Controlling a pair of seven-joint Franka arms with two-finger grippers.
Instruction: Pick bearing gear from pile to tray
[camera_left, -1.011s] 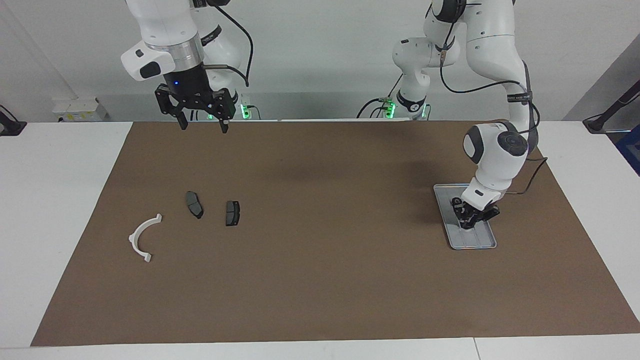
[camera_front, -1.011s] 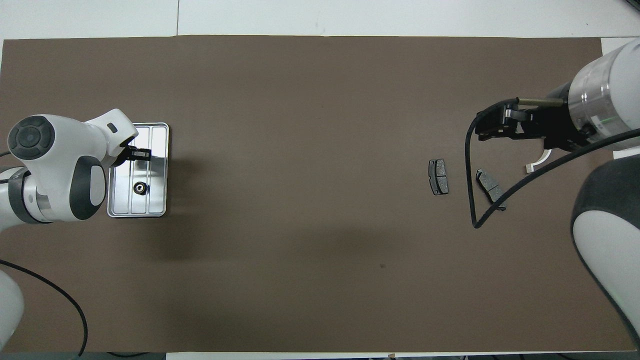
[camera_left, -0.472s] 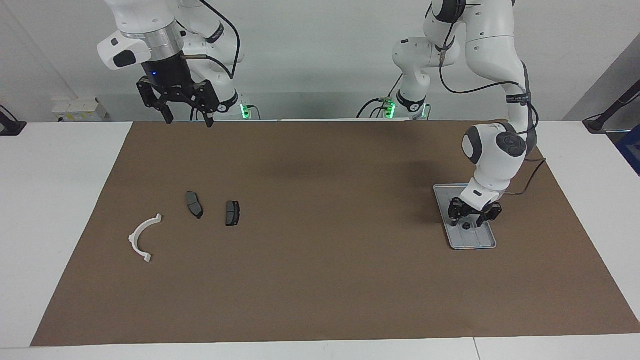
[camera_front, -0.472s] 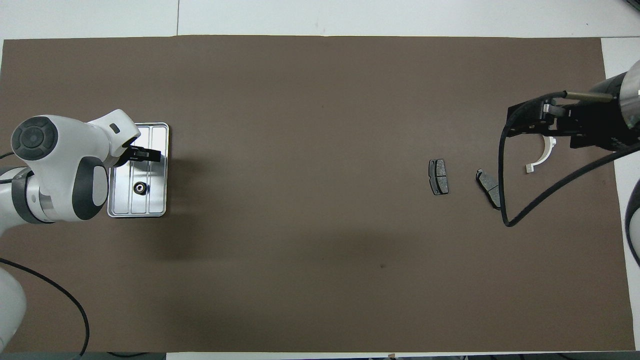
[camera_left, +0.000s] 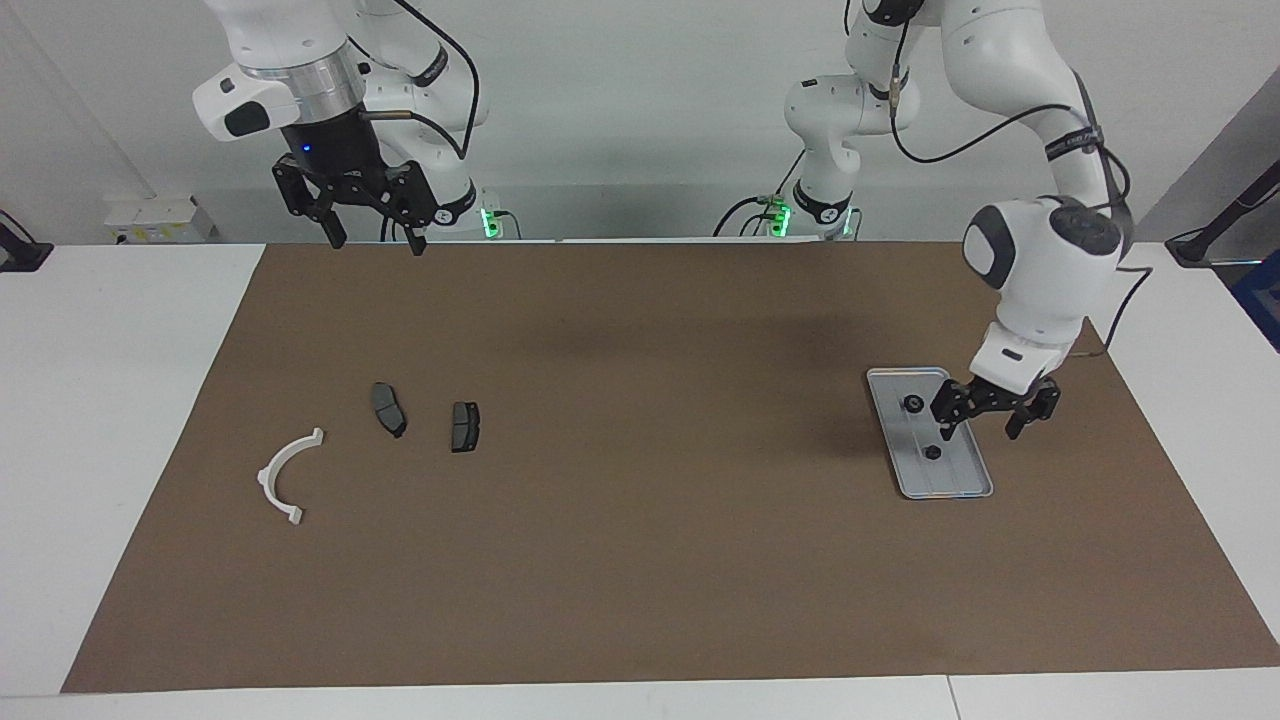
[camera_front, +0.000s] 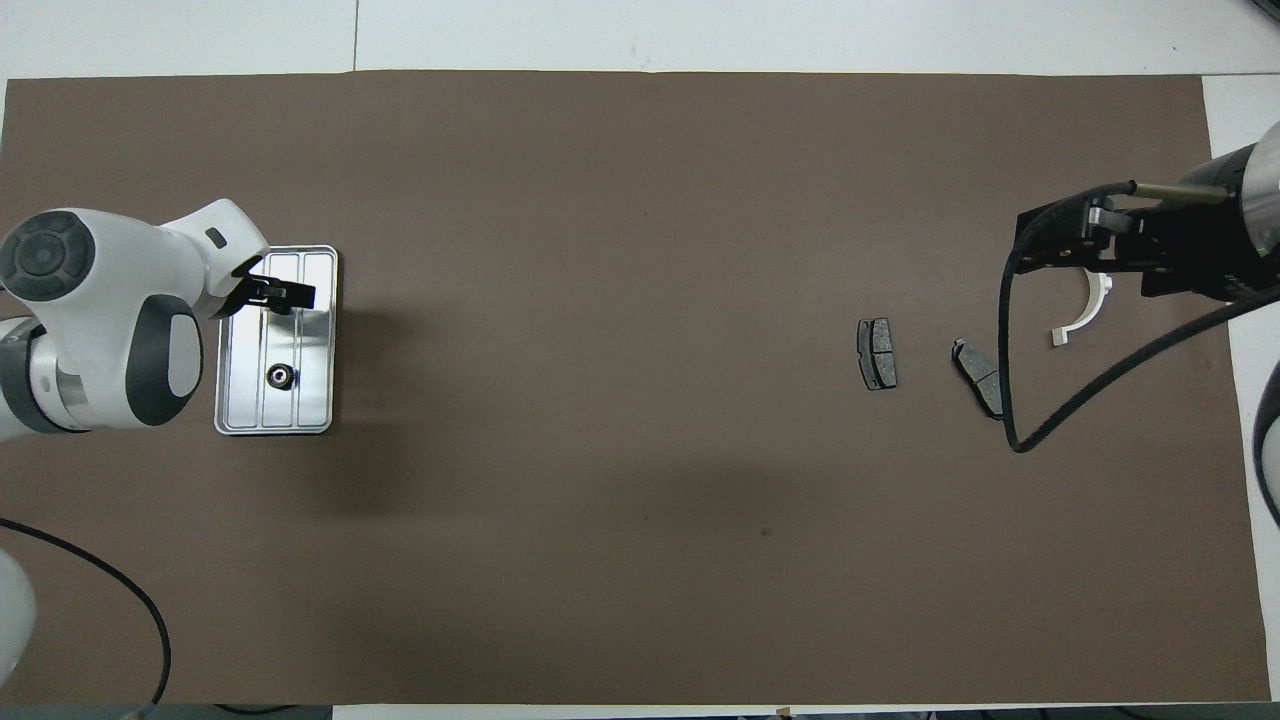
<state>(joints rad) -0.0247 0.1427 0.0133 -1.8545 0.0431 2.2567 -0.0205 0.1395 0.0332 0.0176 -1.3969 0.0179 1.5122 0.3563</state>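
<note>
- Left pincer (camera_left: 990, 415) hangs well above the tray's (camera_left: 975, 490) rim on the left arm's side, jaws spread wide and nothing between them.
- Two small black round parts sit in the tray: one bearing gear (camera_left: 932, 452) around the middle, another round piece (camera_left: 912, 403) at the end nearer the robots.
- In the overhead view only the one bearing gear shows, lying on the ridged floor; the arm covers the other.
- Relative to the left pincer, the middle gear lies below it and toward the tray's centre, apart from the fingertips with a clear gap, so it looks released, not held.
- The step in hand looks like the pull-away after the drop: best to lift straight up and keep the open fingers off the rim, so neither tray nor gear gets nudged.
- Right pincer (camera_left: 368, 232) waits high over the table edge near its own base, open and empty.
- What remains of the pile: a white plastic arc (camera_left: 286, 476) and two dark brake pads (camera_left: 388, 409) (camera_left: 465, 426), well apart from the tray toward the right arm's end.
</note>
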